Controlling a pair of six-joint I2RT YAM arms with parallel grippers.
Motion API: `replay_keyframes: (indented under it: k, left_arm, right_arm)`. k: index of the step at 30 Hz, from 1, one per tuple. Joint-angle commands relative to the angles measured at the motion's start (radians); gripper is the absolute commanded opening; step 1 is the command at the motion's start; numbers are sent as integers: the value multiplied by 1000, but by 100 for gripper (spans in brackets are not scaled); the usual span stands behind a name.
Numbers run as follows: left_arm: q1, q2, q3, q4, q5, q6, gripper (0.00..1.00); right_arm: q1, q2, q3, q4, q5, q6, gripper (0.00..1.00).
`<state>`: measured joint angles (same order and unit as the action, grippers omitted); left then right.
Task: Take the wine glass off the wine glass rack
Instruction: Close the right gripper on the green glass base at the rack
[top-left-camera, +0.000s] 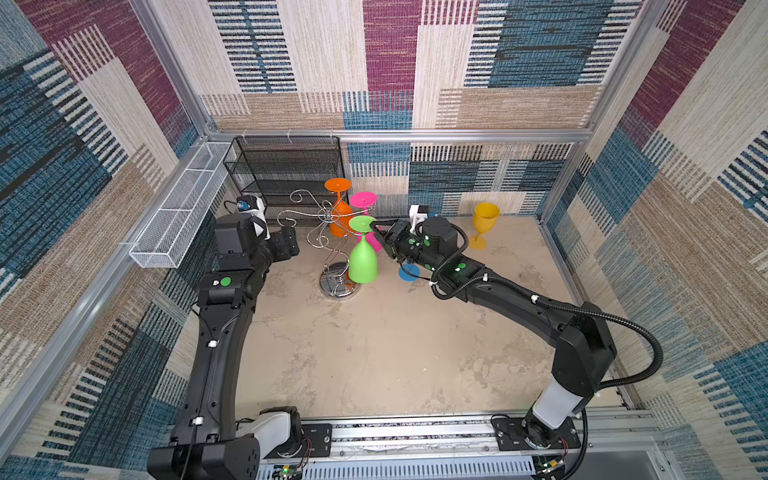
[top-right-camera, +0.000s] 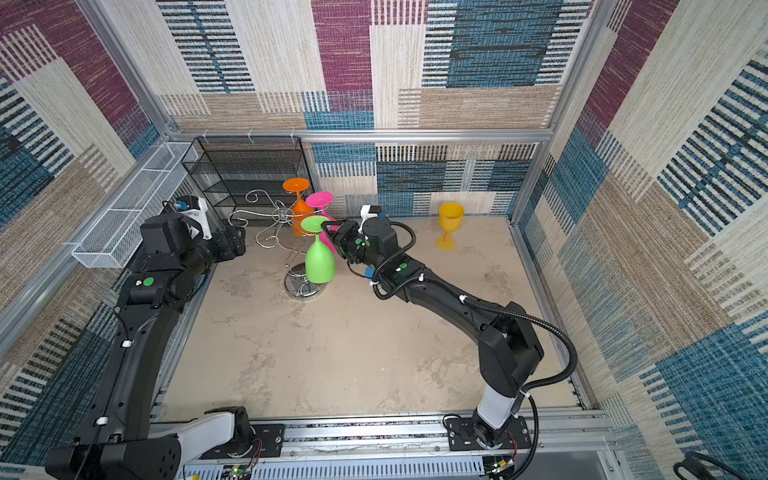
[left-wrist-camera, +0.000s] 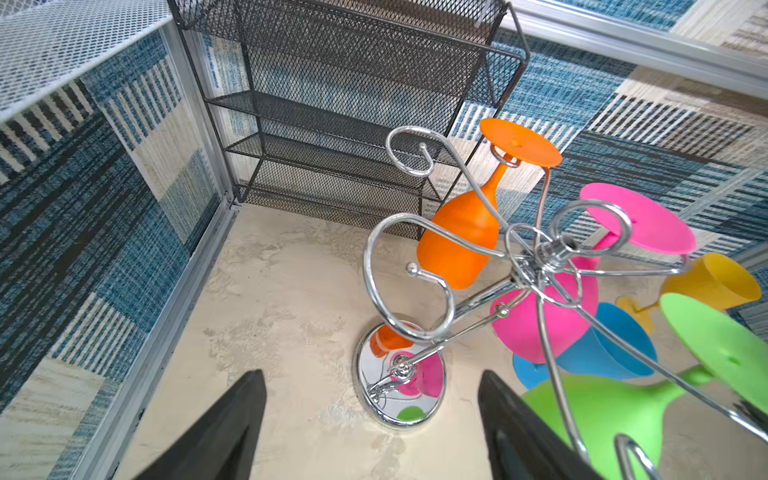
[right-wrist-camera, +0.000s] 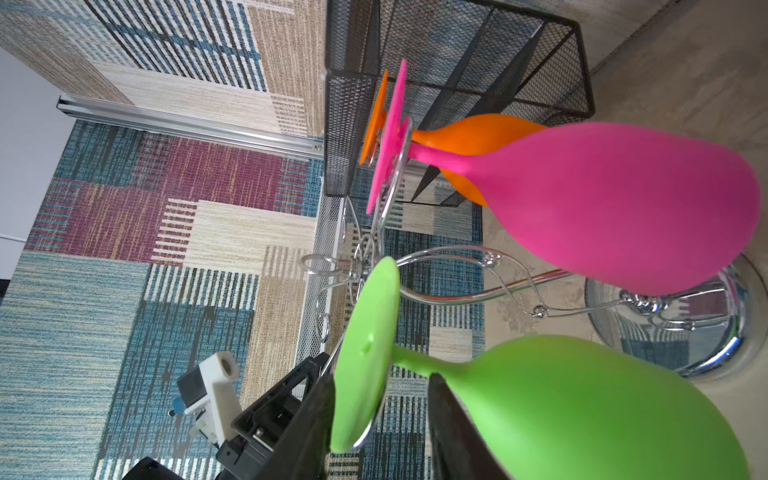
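Right wrist view: right gripper has its two black fingers on either side of the green wine glass. One finger sits behind the foot disc, the other at the neck where stem meets bowl. Jaws partly parted; whether they pinch yet cannot be told.

The glass hangs inverted from a scroll arm of the wine glass rack. Foot up on the wire, bowl down, long axis near vertical, bowl clear of the counter.

Both top views: the green glass is at about 4 o'clock from the rack hub. The right gripper meets it from 3 o'clock, level with the foot. Orange glass at 1 o'clock and pink glass at 2 o'clock, both hung likewise.

Left gripper at 9 o'clock of the rack, apart from it, jaws wide, nothing held. Right arm is clearly the nearer.

Judgement: grasp step; lift-off not yet done. The foot likely has to slide outward along the wire, toward 4 o'clock. A straight pull up risks dragging the rack over.
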<state>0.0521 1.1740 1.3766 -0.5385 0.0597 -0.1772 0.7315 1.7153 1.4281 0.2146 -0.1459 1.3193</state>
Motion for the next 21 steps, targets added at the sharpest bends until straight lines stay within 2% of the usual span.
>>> replay_keyframes:
  k: [1, 7, 15, 21]
  left_arm:
    - [0, -11, -10, 66, 59, -12, 83]
    - [0, -22, -20, 71, 61, -1, 83]
    - [0, -36, -31, 85, 74, 7, 82]
    - [2, -42, -34, 88, 87, 9, 82]
  right_arm:
    - [1, 7, 18, 29, 9, 8, 34]
    - [3, 21, 49, 19, 29, -9, 25]
    - [2, 26, 66, 17, 35, -17, 7]
    - [2, 22, 86, 8, 30, -26, 1]
